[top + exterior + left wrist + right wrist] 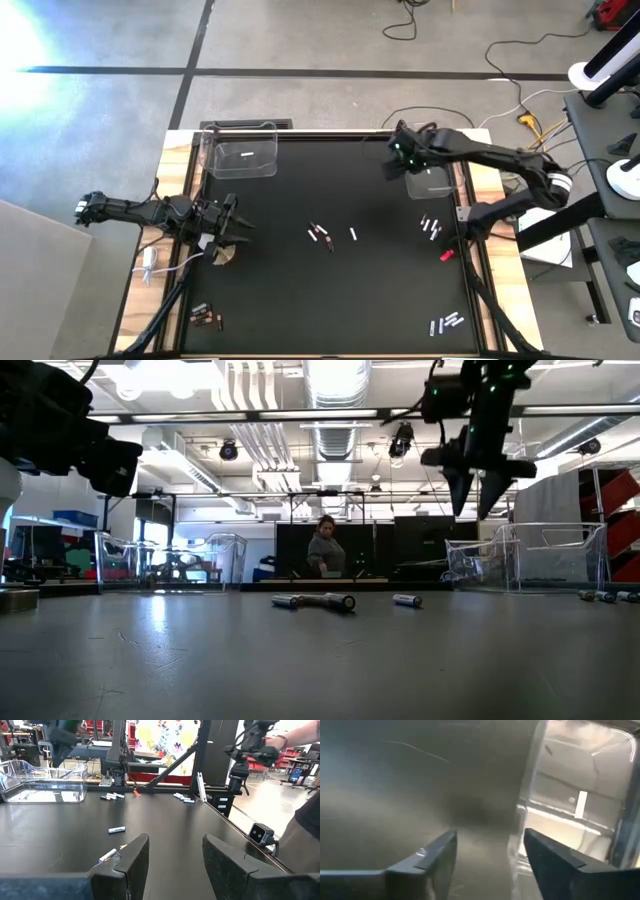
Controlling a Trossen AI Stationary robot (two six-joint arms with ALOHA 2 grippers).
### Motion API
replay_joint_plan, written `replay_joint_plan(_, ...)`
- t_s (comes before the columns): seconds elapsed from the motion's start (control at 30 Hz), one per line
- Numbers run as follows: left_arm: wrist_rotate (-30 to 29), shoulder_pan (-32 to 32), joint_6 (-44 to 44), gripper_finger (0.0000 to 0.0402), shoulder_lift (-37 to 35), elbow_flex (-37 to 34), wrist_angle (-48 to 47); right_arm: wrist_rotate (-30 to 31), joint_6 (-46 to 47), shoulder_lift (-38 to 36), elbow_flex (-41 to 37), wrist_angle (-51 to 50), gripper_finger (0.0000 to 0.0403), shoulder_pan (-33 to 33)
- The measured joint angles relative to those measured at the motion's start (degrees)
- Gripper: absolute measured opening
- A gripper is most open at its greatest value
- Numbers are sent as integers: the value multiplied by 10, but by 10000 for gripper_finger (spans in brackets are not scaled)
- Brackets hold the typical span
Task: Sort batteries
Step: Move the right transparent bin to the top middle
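The high cam sits way up, looking straight down on the whole matte black worktop [330, 280] with wooden edges. The low cam is right at surface level, looking flat across it into the room; both catch the small cluster of slim cylindrical batteries [322, 236] mid-worktop [318, 600]. The left wrist cam looks low across the worktop toward the far side, and like the high cam it sees the clear plastic bin [42, 782] there [430, 182]. The right wrist cam points down, super close to that bin's clear wall [530, 810].
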Motion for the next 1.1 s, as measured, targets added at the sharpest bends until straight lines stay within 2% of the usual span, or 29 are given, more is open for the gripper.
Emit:
replay_joint_plan(0.1,0,0,0,164,0,0,0,-34,-24,19,8,-5,264,-45)
replay_joint_plan(0.27,0,0,0,164,0,0,0,-41,-41,42,8,-9,286,-90)
replay_joint_plan(0.37,0,0,0,164,0,0,0,-68,-42,53,5,-12,287,-101)
replay_joint_plan(0.53,0,0,0,164,0,0,0,-66,-57,84,-10,-5,270,-105)
replay_joint_plan(0.87,0,0,0,164,0,0,0,-65,-37,192,-12,61,180,-117)
replay_joint_plan(1.1,0,0,0,164,0,0,0,-64,-8,214,-7,51,58,-113)
